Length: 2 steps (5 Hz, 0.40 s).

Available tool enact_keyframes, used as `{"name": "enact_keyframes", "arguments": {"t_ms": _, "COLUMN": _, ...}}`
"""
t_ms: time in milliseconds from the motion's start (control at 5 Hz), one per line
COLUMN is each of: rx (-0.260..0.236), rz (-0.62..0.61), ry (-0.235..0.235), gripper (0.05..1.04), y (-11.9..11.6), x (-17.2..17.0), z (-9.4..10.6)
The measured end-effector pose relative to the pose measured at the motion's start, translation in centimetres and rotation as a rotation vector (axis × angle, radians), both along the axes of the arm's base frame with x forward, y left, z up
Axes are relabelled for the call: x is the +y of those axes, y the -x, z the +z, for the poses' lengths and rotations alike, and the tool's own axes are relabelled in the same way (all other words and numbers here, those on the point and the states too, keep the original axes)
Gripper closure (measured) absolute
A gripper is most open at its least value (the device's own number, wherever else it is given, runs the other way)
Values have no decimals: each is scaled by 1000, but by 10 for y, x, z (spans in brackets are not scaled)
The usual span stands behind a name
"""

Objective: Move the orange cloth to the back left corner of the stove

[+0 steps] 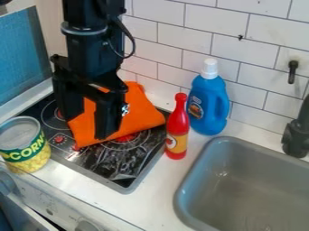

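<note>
We are seeing the black two-finger gripper (pixel 89 124) hanging with fingers spread, seemingly gripping nothing. The orange folded cloth (pixel 142 110) is lying on the black glass stovetop (pixel 107 166), behind and right of the fingers, long axis running lower left to upper right.

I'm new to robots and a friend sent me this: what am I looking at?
A fixed camera looks down at a slant on a kitchen counter. The black machine is a robot arm; the gripper at its lower end works like a hand. Its two fingers stand apart and seem to hold nothing. By them, an orange cloth lies on a black stovetop. A corn can stands at the left; a red bottle and blue bottle stand near the sink.
</note>
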<state>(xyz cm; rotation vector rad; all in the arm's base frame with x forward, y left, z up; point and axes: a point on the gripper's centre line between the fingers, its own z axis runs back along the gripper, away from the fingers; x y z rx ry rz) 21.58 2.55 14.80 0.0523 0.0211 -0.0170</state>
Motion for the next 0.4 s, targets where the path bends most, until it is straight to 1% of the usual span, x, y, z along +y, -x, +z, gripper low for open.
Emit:
{"name": "enact_keyframes", "arguments": {"t_ms": 200, "rx": 20, "rz": -1, "ry": 3, "gripper": 83, "y": 1, "x": -1, "z": -4}}
{"name": "enact_keyframes", "arguments": {"t_ms": 400, "rx": 6, "rz": 48, "ry": 30, "gripper": 83, "y": -25, "x": 9, "z": -16}}
